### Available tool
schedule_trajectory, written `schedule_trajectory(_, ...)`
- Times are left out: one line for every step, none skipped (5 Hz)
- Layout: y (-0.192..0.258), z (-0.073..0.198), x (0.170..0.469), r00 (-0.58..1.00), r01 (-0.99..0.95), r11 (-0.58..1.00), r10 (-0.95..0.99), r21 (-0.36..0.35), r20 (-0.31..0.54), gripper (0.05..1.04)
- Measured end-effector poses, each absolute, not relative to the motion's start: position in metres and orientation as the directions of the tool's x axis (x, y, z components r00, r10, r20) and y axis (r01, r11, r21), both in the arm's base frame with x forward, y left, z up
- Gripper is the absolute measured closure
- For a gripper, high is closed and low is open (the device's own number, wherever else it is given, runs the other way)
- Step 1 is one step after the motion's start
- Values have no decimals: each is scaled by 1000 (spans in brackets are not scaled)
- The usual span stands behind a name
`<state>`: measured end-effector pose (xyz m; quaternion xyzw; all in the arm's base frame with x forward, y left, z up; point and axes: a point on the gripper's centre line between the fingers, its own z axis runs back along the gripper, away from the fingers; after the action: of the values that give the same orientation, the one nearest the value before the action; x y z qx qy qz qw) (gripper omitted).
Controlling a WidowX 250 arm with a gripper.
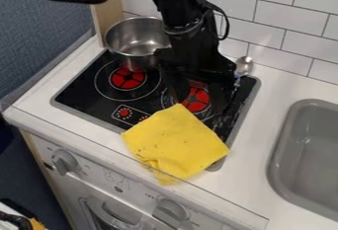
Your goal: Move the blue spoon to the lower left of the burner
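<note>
Above the right burner, at the back of the black stovetop, see the black gripper, pointing downward with fingers spread rather wide. Between them, red of the burner, and no object visible in their hold. Just beside the right side of the gripper, at the upper right of this burner, find the blue spoon, with blue handle partly hidden and shiny, rounded metal bowl toward the tiled wall. Whether touching the gripper, cannot tell. At the back left, a round pot of smooth, silvery metal. Over the front edge of the stovetop, a yellow cloth, soft, wrinkled, roughly square, with small dark specks. To the right, set into the smooth white counter, a grey sink with rounded corners. On the front panel below, round grey knobs.
</note>
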<state>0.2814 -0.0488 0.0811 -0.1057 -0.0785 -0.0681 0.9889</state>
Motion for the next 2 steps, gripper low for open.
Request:
schedule_trajectory(-48,73,279,985,122,972,-94,-203,142,83)
schedule_trajectory(-50,63,264,983,-127,967,153,-220,103,83)
